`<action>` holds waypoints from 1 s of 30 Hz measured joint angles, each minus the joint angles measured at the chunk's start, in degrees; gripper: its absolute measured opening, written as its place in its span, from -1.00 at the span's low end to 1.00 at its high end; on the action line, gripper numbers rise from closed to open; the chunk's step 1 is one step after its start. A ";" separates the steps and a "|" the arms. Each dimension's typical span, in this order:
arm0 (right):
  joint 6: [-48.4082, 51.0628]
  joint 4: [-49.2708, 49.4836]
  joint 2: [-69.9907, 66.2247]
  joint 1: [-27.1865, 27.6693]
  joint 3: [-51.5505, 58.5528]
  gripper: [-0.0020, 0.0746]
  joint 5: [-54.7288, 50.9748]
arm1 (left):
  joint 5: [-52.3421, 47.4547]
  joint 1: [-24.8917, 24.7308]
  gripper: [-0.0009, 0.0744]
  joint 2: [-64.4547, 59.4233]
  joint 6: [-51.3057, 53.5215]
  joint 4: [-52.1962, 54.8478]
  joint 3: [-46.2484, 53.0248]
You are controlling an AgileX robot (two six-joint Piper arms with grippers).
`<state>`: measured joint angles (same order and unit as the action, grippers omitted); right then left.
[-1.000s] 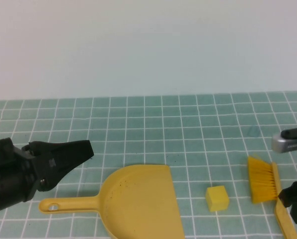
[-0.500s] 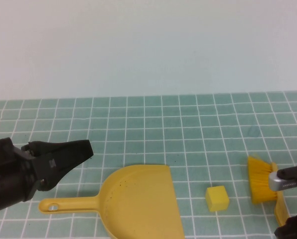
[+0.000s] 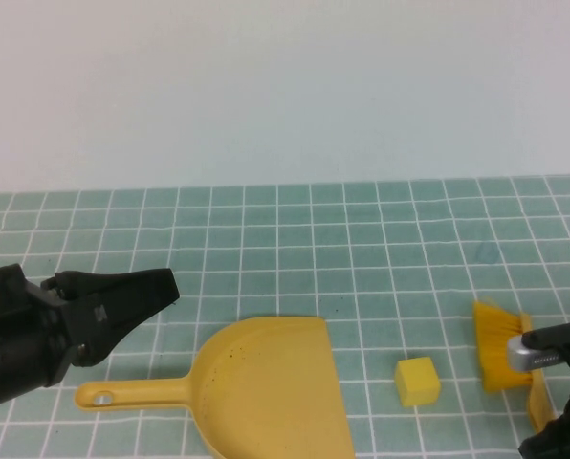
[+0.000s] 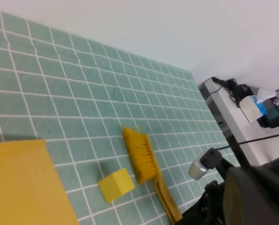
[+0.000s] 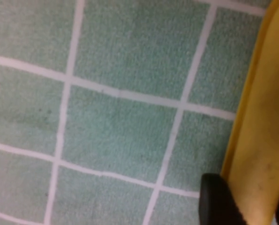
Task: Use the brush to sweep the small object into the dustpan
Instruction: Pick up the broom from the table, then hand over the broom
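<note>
Bare bench (image 3: 381, 239) lies open beyond the dustpan (image 3: 266, 382). To the dustpan's right, the small object (image 3: 417, 381) stands apart, open tiles between. The brush (image 3: 503, 349) and right gripper (image 3: 553, 421) block passage further right; the left gripper (image 3: 137, 292) hangs over its handle side.
</note>
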<state>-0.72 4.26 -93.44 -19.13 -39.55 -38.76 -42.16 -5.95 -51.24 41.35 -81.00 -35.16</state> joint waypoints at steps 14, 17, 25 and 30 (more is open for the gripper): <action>1.17 0.22 -1.22 0.00 -0.11 -0.45 -0.72 | -1.72 0.00 -0.98 0.00 -1.48 -0.92 0.00; 1.87 -0.04 0.68 0.00 -0.42 -0.45 -2.87 | -4.22 0.00 -0.88 0.00 -1.59 -2.53 0.00; 6.39 0.31 11.43 0.00 -11.01 -0.46 -16.12 | -11.32 0.00 -0.03 -6.94 -2.91 -9.82 0.00; 9.28 5.03 16.42 0.00 -18.34 -0.46 -27.93 | -11.98 0.00 0.37 -14.21 -1.94 -15.95 0.00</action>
<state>8.57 9.29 -77.01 -19.13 -57.89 -66.68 -54.14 -5.95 -65.44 39.41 -96.94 -35.16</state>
